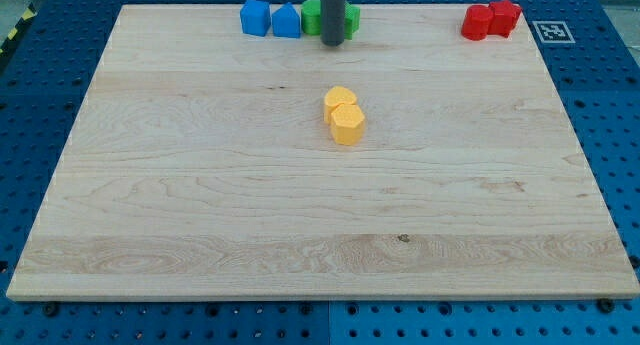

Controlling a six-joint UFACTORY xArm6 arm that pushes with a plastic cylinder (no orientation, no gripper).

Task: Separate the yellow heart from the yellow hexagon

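Observation:
Two yellow blocks sit touching near the middle of the wooden board (pixel 200 185). The upper one (pixel 339 99) looks like the yellow heart. The lower one (pixel 348 126), slightly to the view's right, looks like the yellow hexagon. My tip (pixel 333 43) is near the board's top edge, straight above the yellow pair and well apart from it. The rod stands in front of the green blocks.
Two blue blocks (pixel 256 17) (pixel 287 21) sit side by side at the top edge, left of the rod. Green blocks (pixel 312 17) (pixel 351 19) show on either side of the rod, partly hidden. Two red blocks (pixel 477 23) (pixel 505 16) touch at the top right.

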